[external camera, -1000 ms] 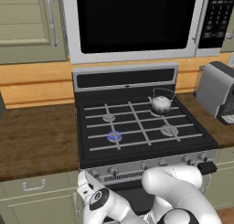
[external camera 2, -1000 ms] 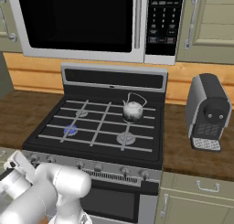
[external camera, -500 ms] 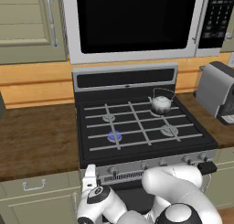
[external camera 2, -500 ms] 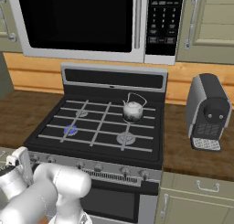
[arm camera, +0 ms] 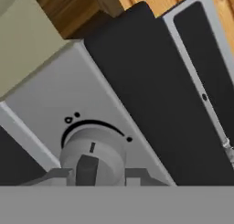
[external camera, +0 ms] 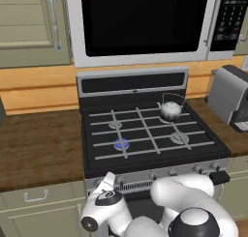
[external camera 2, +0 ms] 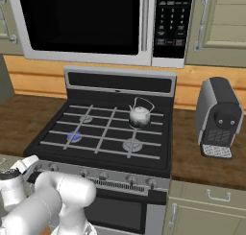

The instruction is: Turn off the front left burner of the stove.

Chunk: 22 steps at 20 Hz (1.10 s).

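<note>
The front left burner (external camera: 121, 144) shows a blue centre on the stove (external camera: 150, 129), diagonally across the grates from the kettle (external camera: 170, 111). The gripper (arm camera: 91, 175) sits at the leftmost knob (arm camera: 93, 157) on the stove's front panel; whether its fingers are clamped or released cannot be determined.

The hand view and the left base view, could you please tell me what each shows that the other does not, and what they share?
The hand view alone gives a close look at one silver knob on the stove's front panel, with its pointer mark and small dots around the dial; the gripper sits right at it, too cropped to judge the jaws. The left base view alone shows the front left burner tinted blue, a kettle on the back right burner, the microwave and a coffee machine. Both show the stove, the wooden counter and a cabinet front.
</note>
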Motion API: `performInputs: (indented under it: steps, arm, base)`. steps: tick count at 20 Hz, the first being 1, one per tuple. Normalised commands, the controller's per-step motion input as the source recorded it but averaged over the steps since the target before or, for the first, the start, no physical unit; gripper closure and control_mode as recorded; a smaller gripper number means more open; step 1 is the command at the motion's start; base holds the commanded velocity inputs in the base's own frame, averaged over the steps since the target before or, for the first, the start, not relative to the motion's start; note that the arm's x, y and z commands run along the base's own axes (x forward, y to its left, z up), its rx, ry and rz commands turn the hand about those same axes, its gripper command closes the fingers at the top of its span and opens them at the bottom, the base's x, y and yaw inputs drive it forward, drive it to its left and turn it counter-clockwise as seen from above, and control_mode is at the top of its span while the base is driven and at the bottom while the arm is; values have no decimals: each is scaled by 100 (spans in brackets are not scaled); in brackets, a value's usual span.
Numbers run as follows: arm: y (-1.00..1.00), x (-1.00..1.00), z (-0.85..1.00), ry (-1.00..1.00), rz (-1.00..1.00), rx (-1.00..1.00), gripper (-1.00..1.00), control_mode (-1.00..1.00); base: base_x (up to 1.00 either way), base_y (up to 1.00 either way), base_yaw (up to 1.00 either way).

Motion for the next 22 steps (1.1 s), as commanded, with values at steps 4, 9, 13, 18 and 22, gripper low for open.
performInputs:
  steps: [4,9,13,18,22]
  arm:
    - [-17,5,5,-5,-27,72,100,-100]
    - [-13,6,3,-7,-29,71,100,-100]
    - [-7,6,0,-9,-31,68,100,-100]
    - [-2,5,0,-12,-32,64,100,-100]
    - [1,-2,3,-8,-14,27,100,-100]
  base:
    - [0,0,0]
    - [0,0,0]
    - [0,0,0]
    - [0,0,0]
    - [0,0,0]
